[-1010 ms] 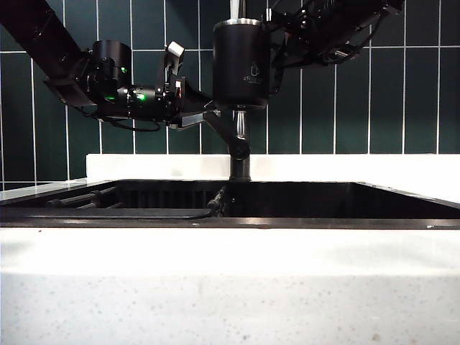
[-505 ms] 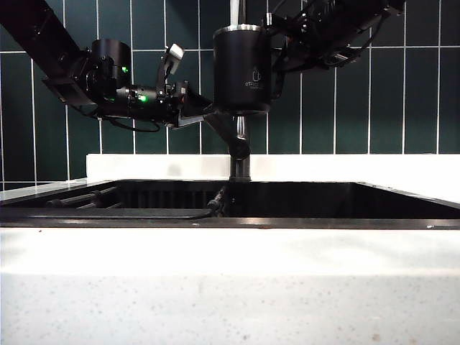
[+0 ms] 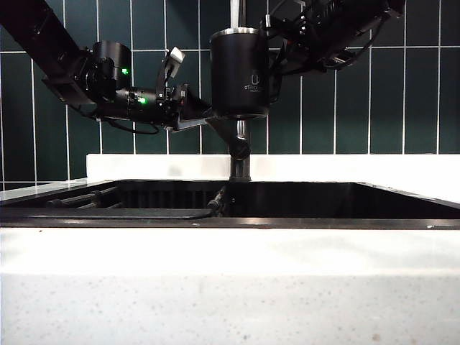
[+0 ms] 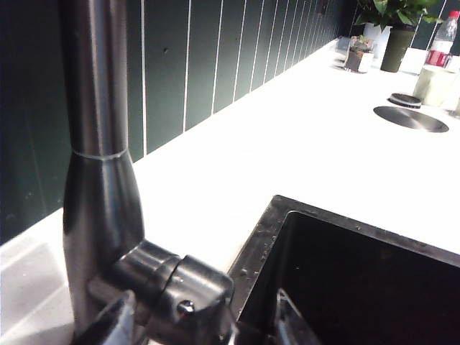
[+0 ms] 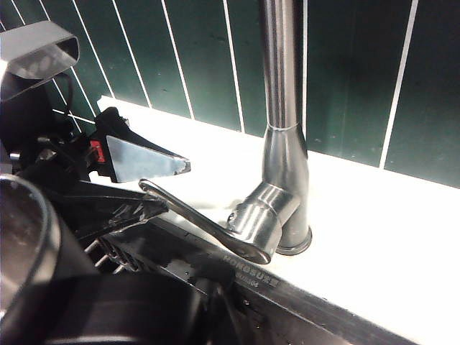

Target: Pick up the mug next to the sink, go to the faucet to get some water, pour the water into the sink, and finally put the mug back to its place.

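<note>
Right gripper is clamped on the mug, holding it upright under the faucet spout to catch water. Left gripper, at the mug's 8 o'clock, has its jaws apart around the lever, probably to work the tap.

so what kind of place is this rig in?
Most likely a kitchen counter: black sink set in a white speckled counter, metal faucet against dark green wall tiles, potted plant further along.

Brushed metal faucet, matt black mug, seemingly speckled stone counter
</note>
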Robot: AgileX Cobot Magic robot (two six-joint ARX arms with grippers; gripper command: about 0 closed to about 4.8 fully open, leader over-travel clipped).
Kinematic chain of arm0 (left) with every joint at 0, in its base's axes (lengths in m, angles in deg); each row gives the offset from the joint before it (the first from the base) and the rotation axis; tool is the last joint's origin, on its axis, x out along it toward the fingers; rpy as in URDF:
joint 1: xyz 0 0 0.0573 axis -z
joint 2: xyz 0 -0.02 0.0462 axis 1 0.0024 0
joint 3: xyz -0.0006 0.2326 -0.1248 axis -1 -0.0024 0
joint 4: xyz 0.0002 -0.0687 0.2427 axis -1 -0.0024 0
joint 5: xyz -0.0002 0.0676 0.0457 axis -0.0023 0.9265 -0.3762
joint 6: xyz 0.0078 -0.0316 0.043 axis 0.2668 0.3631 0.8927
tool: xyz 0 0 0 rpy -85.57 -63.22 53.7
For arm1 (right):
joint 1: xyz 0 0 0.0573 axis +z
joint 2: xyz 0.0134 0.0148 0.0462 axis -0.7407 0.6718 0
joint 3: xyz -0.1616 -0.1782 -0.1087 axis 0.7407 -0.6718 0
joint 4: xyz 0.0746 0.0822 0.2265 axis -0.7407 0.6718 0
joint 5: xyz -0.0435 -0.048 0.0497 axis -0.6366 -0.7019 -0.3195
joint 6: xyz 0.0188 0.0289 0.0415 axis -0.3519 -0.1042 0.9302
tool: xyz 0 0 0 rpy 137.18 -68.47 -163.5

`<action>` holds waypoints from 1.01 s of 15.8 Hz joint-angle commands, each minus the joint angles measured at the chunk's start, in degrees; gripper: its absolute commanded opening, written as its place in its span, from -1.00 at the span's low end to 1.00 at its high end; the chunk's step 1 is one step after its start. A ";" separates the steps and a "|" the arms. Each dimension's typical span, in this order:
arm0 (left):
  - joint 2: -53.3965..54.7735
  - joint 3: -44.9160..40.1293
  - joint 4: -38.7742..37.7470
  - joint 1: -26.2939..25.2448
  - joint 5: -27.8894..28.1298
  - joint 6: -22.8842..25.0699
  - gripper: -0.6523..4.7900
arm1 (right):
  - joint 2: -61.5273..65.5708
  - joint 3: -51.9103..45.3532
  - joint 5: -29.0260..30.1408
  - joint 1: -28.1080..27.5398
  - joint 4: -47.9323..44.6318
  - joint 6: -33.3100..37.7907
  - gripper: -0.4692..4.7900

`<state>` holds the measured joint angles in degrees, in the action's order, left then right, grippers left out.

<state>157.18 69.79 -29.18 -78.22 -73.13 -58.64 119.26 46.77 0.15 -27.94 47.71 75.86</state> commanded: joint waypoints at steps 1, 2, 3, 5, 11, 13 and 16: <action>-0.57 0.07 0.33 -0.15 1.42 0.85 0.14 | -0.61 0.52 0.57 0.07 -2.73 0.48 -0.83; -0.57 0.07 0.35 -0.15 2.78 1.44 0.14 | -0.61 0.52 0.57 0.07 -2.73 0.48 -0.83; -0.57 0.07 0.42 -0.15 5.07 2.36 0.14 | -0.61 0.52 0.57 0.07 -2.73 0.48 -0.83; -0.57 0.07 0.52 -0.15 10.67 3.65 0.14 | -0.61 0.52 0.57 0.04 -2.73 0.37 -0.83; -0.87 0.00 0.94 -0.13 22.62 3.10 0.14 | -0.61 0.52 0.57 0.04 -2.25 -0.81 -0.83; -2.95 -0.04 0.63 -0.13 16.52 1.46 0.14 | -0.74 0.52 0.39 -0.04 -2.27 -2.80 -0.83; -9.49 -0.07 -6.38 -0.13 13.84 0.33 0.14 | -2.25 0.55 -3.19 -0.28 0.02 -13.16 -0.83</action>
<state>149.57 69.50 -33.13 -78.81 -58.27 -58.16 118.56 46.74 -1.93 -28.27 50.35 66.62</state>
